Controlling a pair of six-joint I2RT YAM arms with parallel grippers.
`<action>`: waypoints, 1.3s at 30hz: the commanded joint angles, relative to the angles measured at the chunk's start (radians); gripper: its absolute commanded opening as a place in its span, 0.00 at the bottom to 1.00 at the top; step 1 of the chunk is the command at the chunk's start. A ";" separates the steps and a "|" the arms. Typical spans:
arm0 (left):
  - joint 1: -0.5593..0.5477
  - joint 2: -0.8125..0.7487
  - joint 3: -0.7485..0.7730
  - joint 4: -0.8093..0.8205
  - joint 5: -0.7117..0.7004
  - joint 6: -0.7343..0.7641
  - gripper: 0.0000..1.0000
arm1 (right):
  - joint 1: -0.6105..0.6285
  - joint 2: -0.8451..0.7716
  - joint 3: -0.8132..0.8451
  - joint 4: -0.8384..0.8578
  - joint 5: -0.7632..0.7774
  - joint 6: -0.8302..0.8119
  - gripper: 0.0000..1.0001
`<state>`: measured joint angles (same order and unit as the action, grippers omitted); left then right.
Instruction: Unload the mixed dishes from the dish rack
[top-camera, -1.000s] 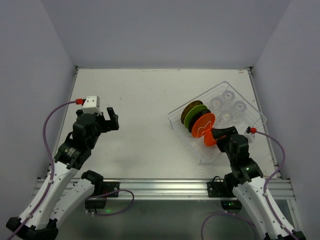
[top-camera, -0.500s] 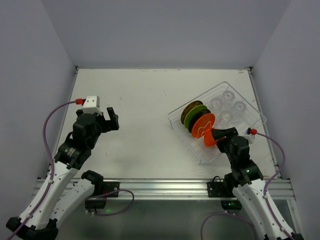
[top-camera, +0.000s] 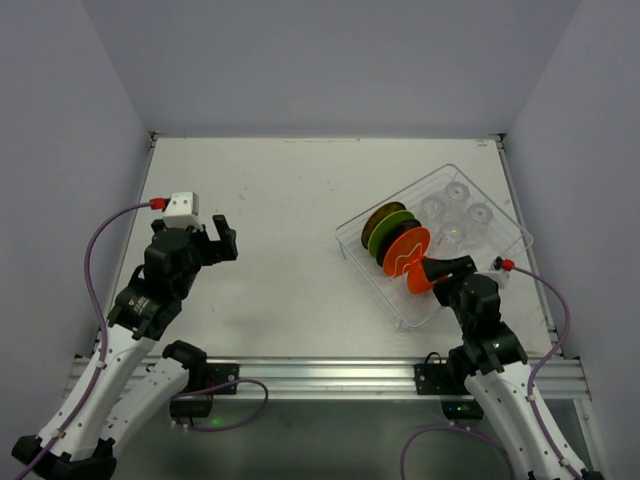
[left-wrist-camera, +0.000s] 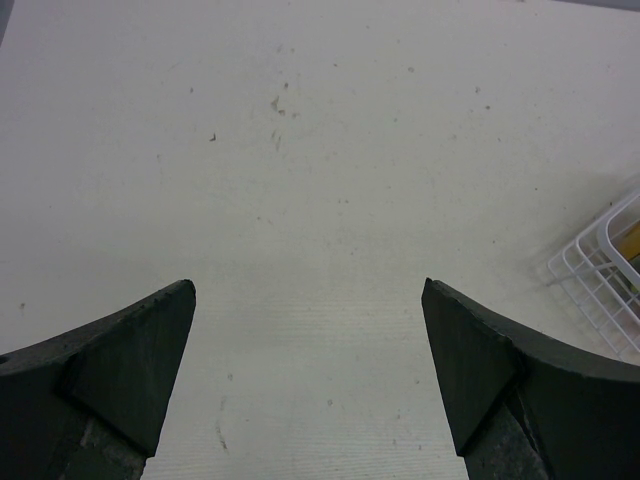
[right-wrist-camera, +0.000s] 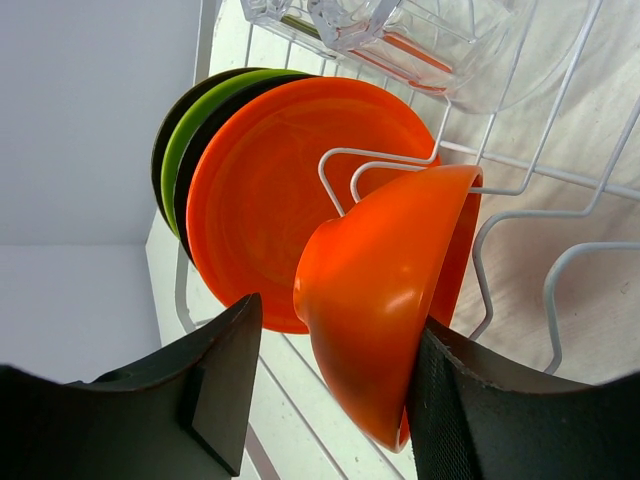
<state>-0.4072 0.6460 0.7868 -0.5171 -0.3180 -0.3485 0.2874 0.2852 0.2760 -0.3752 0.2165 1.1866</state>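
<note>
The dish rack (top-camera: 503, 222) sits on the right of the table. In it, the brown-yellow plate (top-camera: 378, 217), lime green plate (top-camera: 386, 231), dark plate (top-camera: 396, 239) and orange plate (top-camera: 408, 248) stand on edge. The orange-red bowl (top-camera: 421, 280) stands nearest me. Clear cups (top-camera: 455, 215) fill the far part. My right gripper (top-camera: 438, 270) is open and straddles the bowl (right-wrist-camera: 385, 300). One finger touches the bowl's rim side, and the other stands apart between bowl and orange plate (right-wrist-camera: 260, 190). My left gripper (top-camera: 220, 238) is open and empty over bare table (left-wrist-camera: 308, 290).
White wire dividers (right-wrist-camera: 400, 160) hold the bowl and plates upright. The rack's corner (left-wrist-camera: 600, 270) shows at the right edge of the left wrist view. Grey walls enclose the table on three sides, and a metal rail runs along the near edge (top-camera: 320, 372).
My right arm has shifted slightly toward the near right, jaws still around the bowl. The bowl stays in the rack. The left arm has not moved.
</note>
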 joint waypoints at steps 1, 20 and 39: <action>-0.002 0.001 -0.011 0.028 0.008 -0.007 1.00 | 0.002 -0.018 0.011 0.075 -0.011 -0.002 0.57; -0.002 0.001 -0.009 0.026 0.005 -0.009 1.00 | 0.002 -0.049 -0.009 0.114 -0.026 -0.005 0.39; -0.002 0.020 -0.008 0.026 0.007 -0.009 1.00 | 0.004 -0.078 0.009 0.119 0.017 -0.030 0.28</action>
<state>-0.4072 0.6613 0.7868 -0.5171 -0.3180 -0.3489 0.2897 0.1959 0.2531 -0.3130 0.1921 1.1870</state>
